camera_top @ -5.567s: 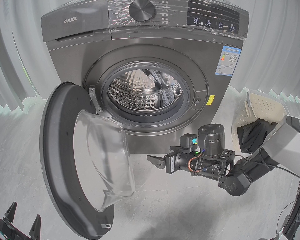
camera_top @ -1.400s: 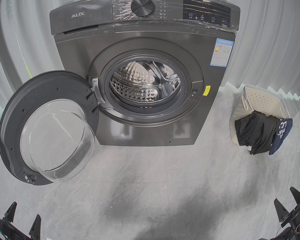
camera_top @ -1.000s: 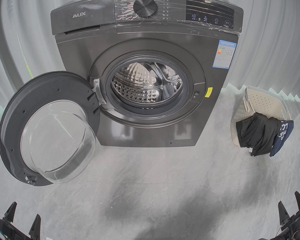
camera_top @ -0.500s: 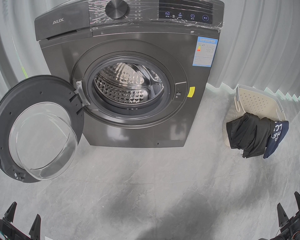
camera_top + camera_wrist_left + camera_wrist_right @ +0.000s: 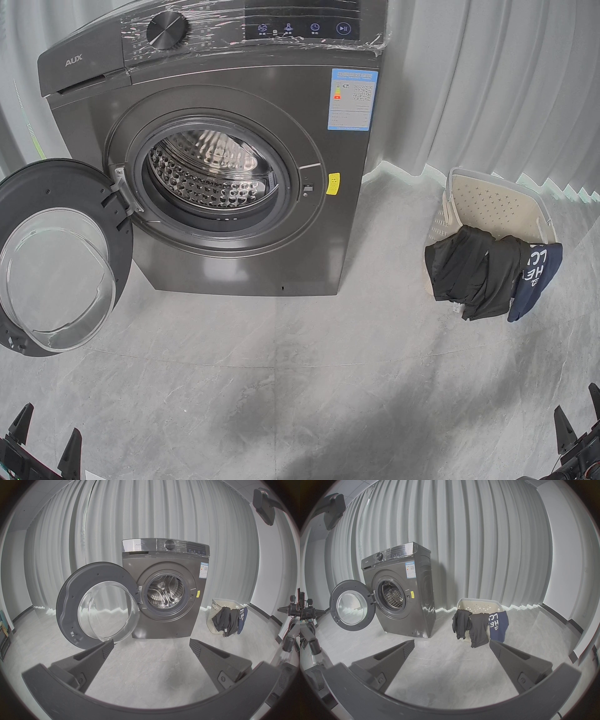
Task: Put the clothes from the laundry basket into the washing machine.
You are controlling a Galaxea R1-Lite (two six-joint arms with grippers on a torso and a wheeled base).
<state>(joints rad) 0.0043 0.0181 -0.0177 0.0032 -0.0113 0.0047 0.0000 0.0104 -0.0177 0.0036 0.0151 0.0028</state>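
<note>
The dark grey front-loading washing machine (image 5: 212, 169) stands against a pale pleated curtain (image 5: 487, 81). Its round door with the clear glass bowl (image 5: 56, 275) is swung fully open toward the robot's left, and the shiny perforated steel drum (image 5: 200, 172) shows through the opening. Well off to the machine's right, on the grey marbled floor (image 5: 300, 375), sits the cream perforated plastic laundry basket (image 5: 500, 200). A black garment (image 5: 475, 275) is draped over its near rim and hangs down the outside, and a navy garment with white lettering (image 5: 539, 278) hangs right beside it, touching it (both are more out of the basket than in). The left gripper (image 5: 49, 428) is low at the near left with its jaws spread wide and nothing between them. The right gripper (image 5: 576, 409) is low at the near right, also wide open and holding nothing, well apart from the basket
</note>
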